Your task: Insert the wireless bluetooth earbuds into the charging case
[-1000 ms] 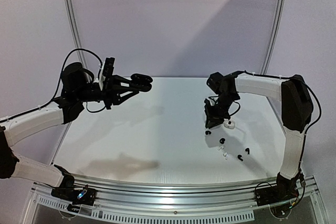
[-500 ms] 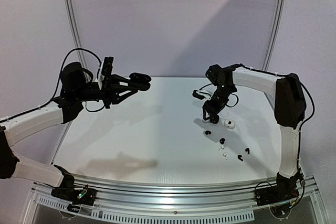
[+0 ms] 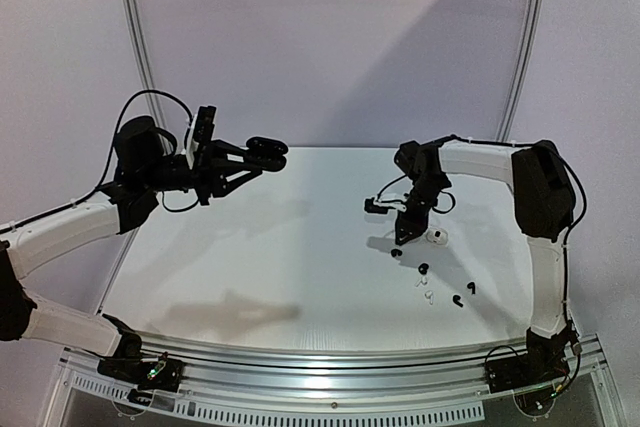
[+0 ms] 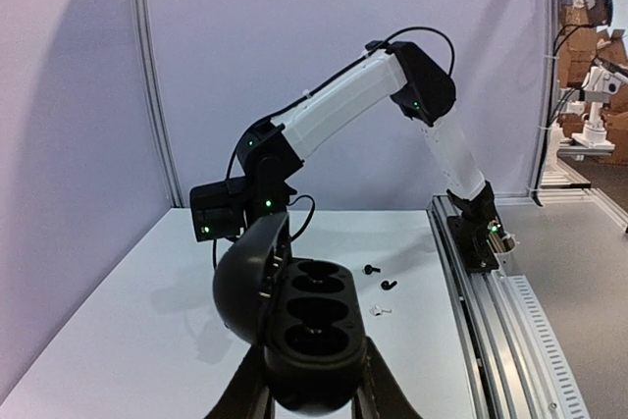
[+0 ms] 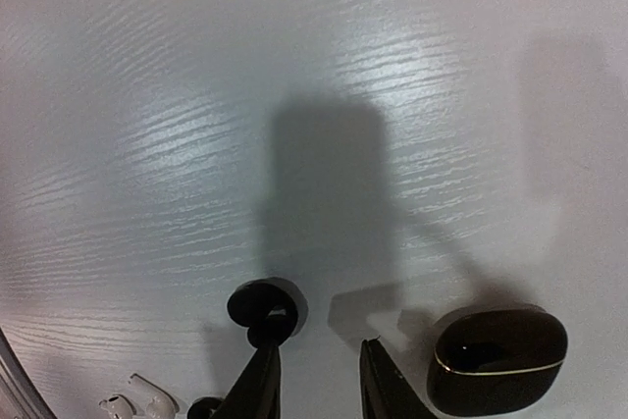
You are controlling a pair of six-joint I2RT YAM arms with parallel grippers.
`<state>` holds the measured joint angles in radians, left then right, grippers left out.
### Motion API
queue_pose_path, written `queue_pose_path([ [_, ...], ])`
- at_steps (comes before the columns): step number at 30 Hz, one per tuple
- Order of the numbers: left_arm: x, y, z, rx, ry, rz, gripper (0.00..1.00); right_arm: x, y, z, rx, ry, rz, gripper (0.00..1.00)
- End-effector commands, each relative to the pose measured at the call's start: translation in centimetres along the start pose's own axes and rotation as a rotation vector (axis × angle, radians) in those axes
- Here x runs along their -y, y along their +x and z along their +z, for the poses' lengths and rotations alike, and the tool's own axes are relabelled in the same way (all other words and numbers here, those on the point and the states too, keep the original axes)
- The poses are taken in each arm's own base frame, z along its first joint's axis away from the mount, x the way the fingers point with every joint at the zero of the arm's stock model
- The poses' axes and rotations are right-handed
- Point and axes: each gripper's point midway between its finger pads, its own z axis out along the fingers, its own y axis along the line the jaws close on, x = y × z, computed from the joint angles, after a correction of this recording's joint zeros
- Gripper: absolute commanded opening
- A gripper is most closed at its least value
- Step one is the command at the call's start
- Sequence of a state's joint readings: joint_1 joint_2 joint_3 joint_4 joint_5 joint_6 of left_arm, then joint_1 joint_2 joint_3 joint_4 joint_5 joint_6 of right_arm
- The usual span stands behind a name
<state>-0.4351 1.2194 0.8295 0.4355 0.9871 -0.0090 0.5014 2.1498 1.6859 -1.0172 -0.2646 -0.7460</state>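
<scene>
On the left, the left claw (image 3: pixel 250 159) is high above the table (image 3: pixel 250 257). It pinches the open black charging case (image 4: pixel 306 326). The left wrist view shows the case's cups are empty. The top view is too far away to show that.

On the right, the right claw (image 5: pixel 319 352) is low over the table, spread, with nothing between its fingers. One black earbud (image 5: pixel 265 307) lies just by a fingertip. The other earbuds (image 3: pixel 440 287) lie on the table near it, black ones and white ones (image 5: pixel 137 402).

I think the earbuds are very light, hard and shiny, so they could slip or flick away. A good place to pinch one is across its round head, softly.

Only the right wrist view shows a closed black case (image 5: pixel 500 360) beside the claw. Only the top view shows both arms and how far apart the earbuds and the open case are.
</scene>
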Motion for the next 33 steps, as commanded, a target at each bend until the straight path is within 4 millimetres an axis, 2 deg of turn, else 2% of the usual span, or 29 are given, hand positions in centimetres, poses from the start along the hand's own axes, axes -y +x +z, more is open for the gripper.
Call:
queue_pose_path([
  [1, -0.4, -0.6, -0.1, 0.002, 0.002, 0.012, 0.00, -0.6, 1.2, 1.7, -0.027, -0.048, -0.039, 0.29],
  [8, -0.6, -0.6, 0.0, 0.000, 0.000, 0.008, 0.00, -1.1, 1.7, 2.4, -0.033, -0.070, -0.037, 0.29],
  [15, -0.7, -0.5, 0.1, -0.004, -0.001, 0.023, 0.00, -1.2, 1.3, 2.8, -0.012, -0.089, -0.020, 0.27],
  [19, -0.7, -0.4, 0.1, -0.008, 0.000, 0.025, 0.00, -1.2, 1.8, 3.0, -0.046, -0.076, -0.040, 0.29],
  [28, -0.7, -0.4, 0.0, -0.008, -0.001, 0.028, 0.00, -2.5, 1.4, 4.5, -0.071, -0.102, -0.071, 0.31],
  [31, -0.7, -0.4, 0.0, -0.007, -0.003, 0.031, 0.00, -3.0, 1.6, 4.9, -0.085, -0.107, -0.076, 0.30],
  [33, -0.6, -0.3, 0.0, -0.008, -0.004, 0.032, 0.00, -3.3, 1.6, 4.9, -0.082, -0.112, -0.075, 0.25],
])
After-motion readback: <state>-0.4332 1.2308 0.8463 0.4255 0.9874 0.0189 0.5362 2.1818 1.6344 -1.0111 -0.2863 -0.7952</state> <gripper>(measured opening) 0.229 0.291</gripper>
